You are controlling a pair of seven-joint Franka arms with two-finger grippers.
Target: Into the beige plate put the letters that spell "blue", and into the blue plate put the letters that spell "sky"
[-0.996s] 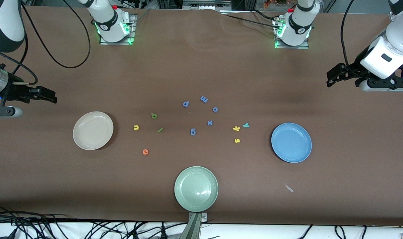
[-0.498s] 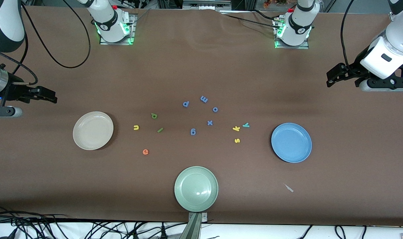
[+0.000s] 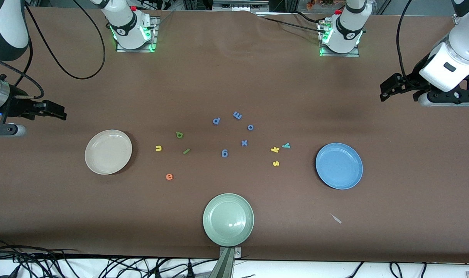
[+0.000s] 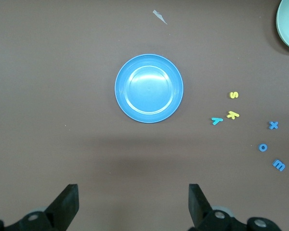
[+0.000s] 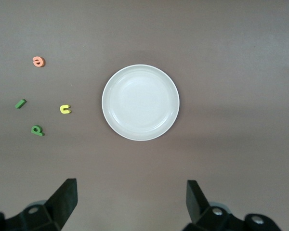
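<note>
**Seven task letters on the table, both plates bare, both arms waiting**

Seven small foam letters of the task lie flat on the brown table cover (image 3: 234,77), none on a plate. The round shallow cream-beige plate (image 3: 108,151) sits toward the right arm's end of the table; the round shallow medium-blue plate (image 3: 339,166) sits toward the left arm's end. A round pale green plate (image 3: 228,219) lies between them, nearer the front camera.

Beside the beige plate, toward the middle: the yellow u (image 3: 158,148) closest to it, the green b (image 3: 179,134) farther from the camera, the green stick l (image 3: 186,151) just past the u, the orange e (image 3: 169,177) nearest the camera. All four are well apart from each other.

Beside the blue plate, toward the middle: the teal y (image 3: 286,145) and yellow k (image 3: 275,150) close together, the yellow s (image 3: 276,163) a little nearer the camera.

Five blue-purple foam letters (image 3: 244,143) are scattered in the middle, between the two groups. A small pale scrap (image 3: 336,219) lies nearer the camera than the blue plate.

The right gripper (image 5: 130,199) hangs high over the table, looking down on the beige plate, jaws spread wide, nothing between them. The left gripper (image 4: 132,204) hangs likewise above the blue plate, jaws wide apart, holding nothing. Both arms wait.
</note>
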